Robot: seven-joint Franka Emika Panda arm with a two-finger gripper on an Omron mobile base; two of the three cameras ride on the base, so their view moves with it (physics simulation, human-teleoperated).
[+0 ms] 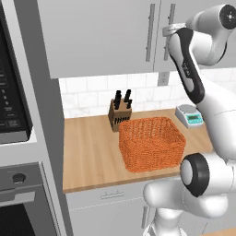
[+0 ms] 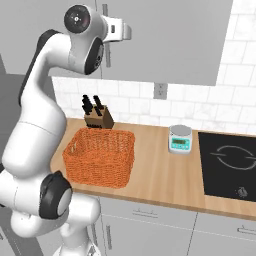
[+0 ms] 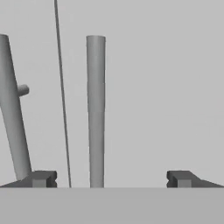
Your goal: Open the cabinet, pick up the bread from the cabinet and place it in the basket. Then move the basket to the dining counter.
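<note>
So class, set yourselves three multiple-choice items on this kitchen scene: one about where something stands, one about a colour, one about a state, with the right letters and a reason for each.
1. Where does the knife block stand?
A. behind the basket, by the tiled wall
B. inside the basket
C. on the cooktop

2. What colour is the basket?
A. grey
B. orange
C. blue

3. How is the pincer set at the cabinet?
A. shut on the bar handle
B. holding the bread
C. open, with the bar handle between its fingertips and untouched

Answers: 1 A, the left base view shows the block at the backsplash behind the basket. 2 B, the woven wicker is orange in both base views. 3 C, the hand view shows the tips wide apart either side of the handle, and the door is closed.
</note>
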